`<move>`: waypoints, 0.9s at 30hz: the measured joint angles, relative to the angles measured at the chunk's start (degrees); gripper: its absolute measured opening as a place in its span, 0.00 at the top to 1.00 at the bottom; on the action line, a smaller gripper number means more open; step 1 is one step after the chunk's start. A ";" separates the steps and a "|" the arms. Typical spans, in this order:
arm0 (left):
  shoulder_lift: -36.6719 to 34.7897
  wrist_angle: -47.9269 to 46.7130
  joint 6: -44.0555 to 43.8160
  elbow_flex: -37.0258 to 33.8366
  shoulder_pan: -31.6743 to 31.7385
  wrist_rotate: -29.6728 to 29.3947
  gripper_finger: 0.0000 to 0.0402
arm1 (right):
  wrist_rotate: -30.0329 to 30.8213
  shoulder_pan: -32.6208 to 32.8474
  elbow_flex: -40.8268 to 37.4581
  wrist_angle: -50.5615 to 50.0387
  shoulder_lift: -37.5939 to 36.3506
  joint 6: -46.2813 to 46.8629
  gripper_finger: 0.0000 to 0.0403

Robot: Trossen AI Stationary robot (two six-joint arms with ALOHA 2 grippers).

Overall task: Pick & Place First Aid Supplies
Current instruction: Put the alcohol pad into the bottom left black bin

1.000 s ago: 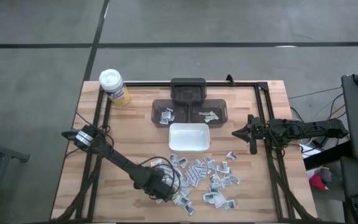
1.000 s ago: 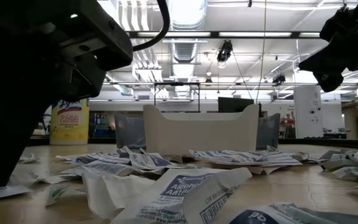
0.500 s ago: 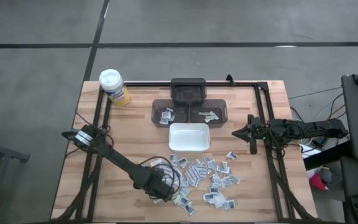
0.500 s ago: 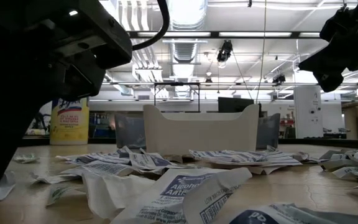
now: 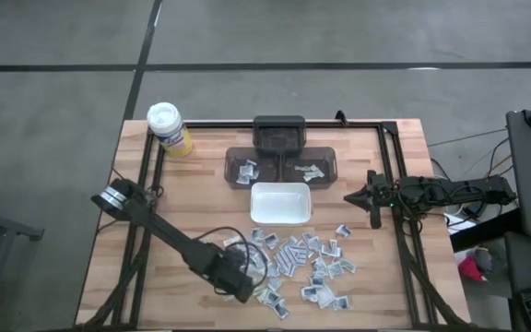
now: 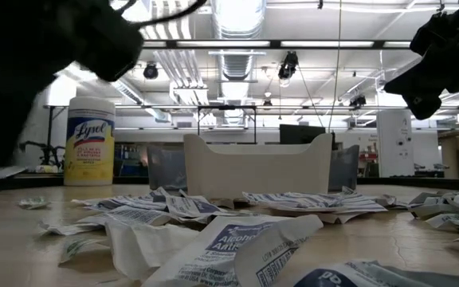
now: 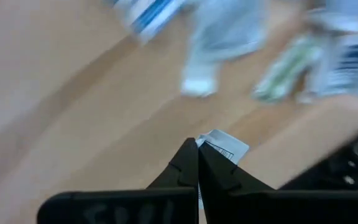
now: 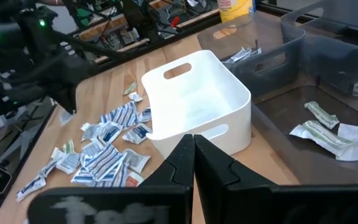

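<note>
- Now left gripper (image 7: 197, 151) pinches one packet (image 7: 224, 145) by its edge, above the scattered pile (image 5: 307, 263).
- Thin hold: packet may slip out.
- Right gripper (image 5: 348, 196), clenched empty, waits beside white tray (image 5: 280, 204).

Packets (image 5: 304, 262) lie before the white tray (image 5: 280, 203) (bins (image 5: 282, 165) behind it), canister (image 5: 169, 128) back-left.
</note>
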 joint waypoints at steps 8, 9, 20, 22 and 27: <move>-2.84 9.26 16.86 1.21 -0.13 -19.50 1.00 | -0.02 0.00 0.00 0.05 0.00 0.00 0.98; -2.98 9.20 17.90 1.75 -0.04 -22.52 1.00 | -0.02 0.00 0.00 0.02 0.00 0.00 0.98; -5.90 4.87 28.26 6.96 4.34 -50.56 1.00 | 0.03 0.00 0.00 0.02 0.02 -0.17 0.98; -6.37 0.80 30.07 8.16 6.23 -52.05 1.00 | 0.07 0.00 0.00 0.00 0.02 -0.17 0.98; -6.70 -9.13 37.63 12.33 12.38 -52.10 1.00 | 0.09 0.00 0.00 0.04 0.02 -0.17 0.98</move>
